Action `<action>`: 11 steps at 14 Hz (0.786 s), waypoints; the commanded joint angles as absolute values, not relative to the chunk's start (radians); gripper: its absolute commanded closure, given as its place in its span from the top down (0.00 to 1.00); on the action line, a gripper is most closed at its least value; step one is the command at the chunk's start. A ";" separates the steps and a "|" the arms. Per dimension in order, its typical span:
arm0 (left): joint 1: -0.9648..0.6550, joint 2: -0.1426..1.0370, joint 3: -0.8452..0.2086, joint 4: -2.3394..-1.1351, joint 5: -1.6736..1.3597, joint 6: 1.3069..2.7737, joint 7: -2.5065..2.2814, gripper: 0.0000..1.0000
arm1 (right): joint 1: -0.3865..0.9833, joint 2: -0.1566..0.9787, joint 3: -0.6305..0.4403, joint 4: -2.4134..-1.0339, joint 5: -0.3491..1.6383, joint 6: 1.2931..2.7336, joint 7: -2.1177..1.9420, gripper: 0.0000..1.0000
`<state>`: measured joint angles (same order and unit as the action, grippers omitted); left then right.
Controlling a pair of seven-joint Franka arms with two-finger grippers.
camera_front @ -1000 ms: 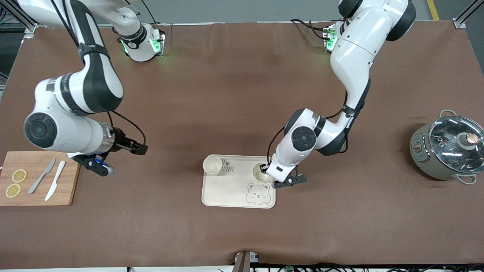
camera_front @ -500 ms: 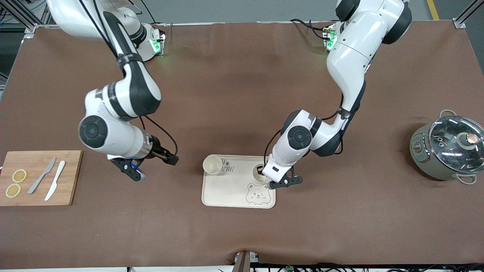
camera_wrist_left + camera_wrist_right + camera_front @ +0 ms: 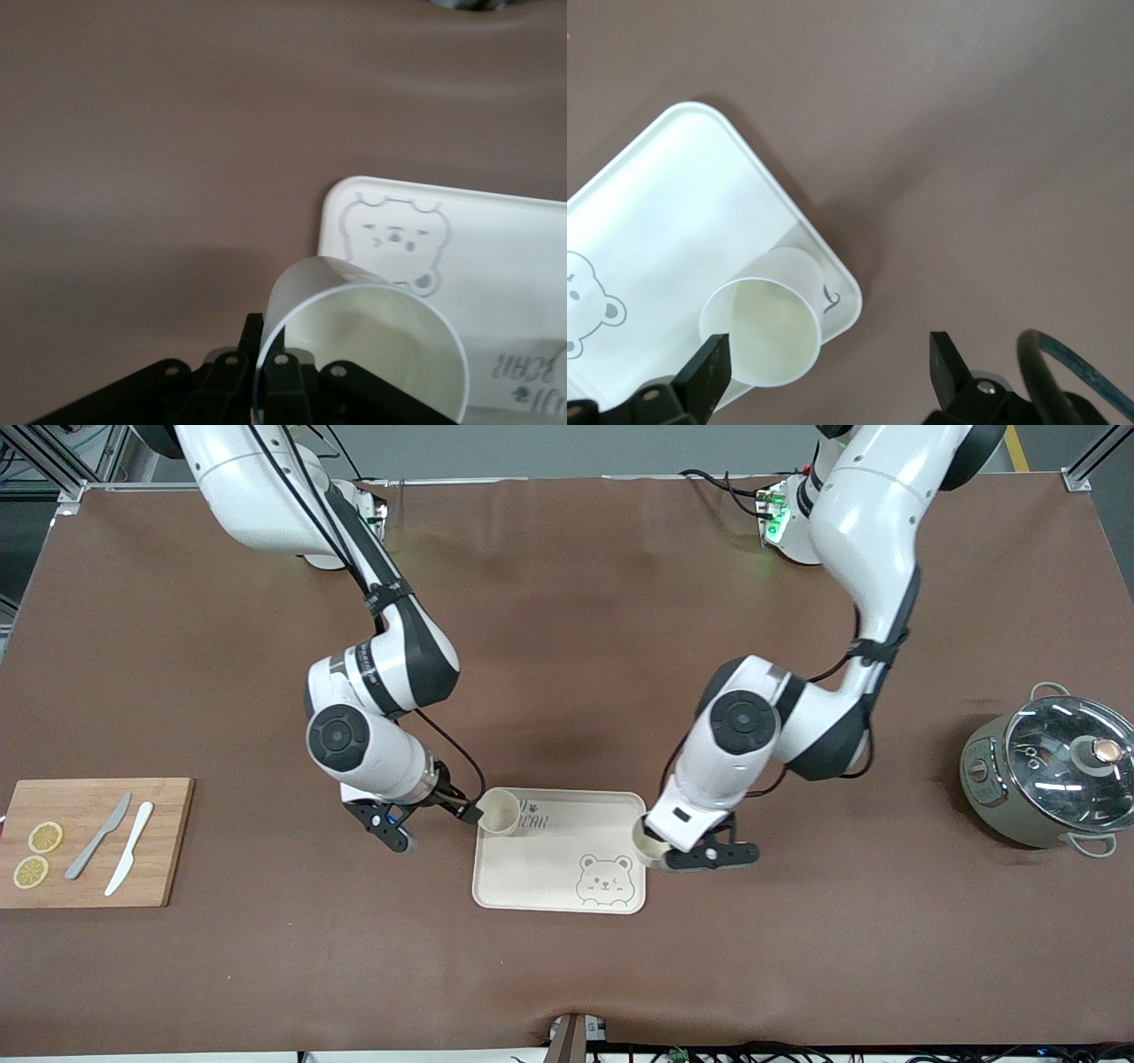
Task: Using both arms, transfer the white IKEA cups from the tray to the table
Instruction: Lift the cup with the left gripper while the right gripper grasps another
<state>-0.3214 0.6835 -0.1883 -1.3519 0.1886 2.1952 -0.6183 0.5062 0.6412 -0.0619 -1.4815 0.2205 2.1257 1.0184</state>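
Over the tray's edge toward the left arm's end of the table, left gripper (image 3: pixel 663 854) is clamped on one white cup (image 3: pixel 648 844); cup is lifted off the tray, rim tilted toward the wrist cam, w/ the tray's bear print (image 3: pixel 396 237) below it.

At the tray corner toward the right arm's end, right gripper (image 3: pixel 440 815) is still well above the table w/ fingers (image 3: pixel 709 370) spread wide, not gripping. Second white cup (image 3: pixel 498 811) stands upright in that corner, on the tray side farther from the front cam. Fingertip touching its wall or not, can't tell.

Tray (image 3: pixel 549 868) is cream, rectangular, mid-table.

Further out: wooden cutting board (image 3: pixel 159 850) at the right arm's end, w/ two knives (image 3: pixel 113 849) and two lemon slices (image 3: pixel 37 854) on it. Lidded pot (image 3: pixel 1045 779) at the left arm's end, well apart from the tray.
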 commanded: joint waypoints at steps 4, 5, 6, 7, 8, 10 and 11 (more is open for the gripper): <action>-0.126 0.491 -0.210 -1.646 0.196 2.178 -0.462 0.00 | 0.548 0.698 -0.072 -1.471 0.229 2.197 1.069 0.57; -0.095 0.491 -0.210 -1.673 0.196 2.189 -0.456 0.00 | 0.549 0.709 -0.072 -1.471 0.229 2.200 1.071 0.48; -0.057 0.492 -0.213 -1.698 0.196 2.212 -0.454 0.00 | 0.554 0.716 -0.072 -1.471 0.230 2.209 1.071 0.47; -0.026 0.497 -0.216 -1.733 0.196 2.247 -0.454 0.00 | 0.558 0.721 -0.072 -1.471 0.229 2.213 1.069 0.37; 0.000 0.502 -0.216 -1.767 0.196 2.294 -0.454 0.00 | 0.558 0.721 -0.072 -1.471 0.229 2.212 1.069 0.11; 0.055 0.515 -0.216 -1.822 0.196 2.388 -0.453 0.00 | 0.558 0.719 -0.072 -1.471 0.230 2.209 1.069 0.00; 0.066 0.529 -0.216 -1.827 0.196 2.407 -0.446 0.00 | 0.558 0.716 -0.071 -1.470 0.232 2.203 1.071 0.00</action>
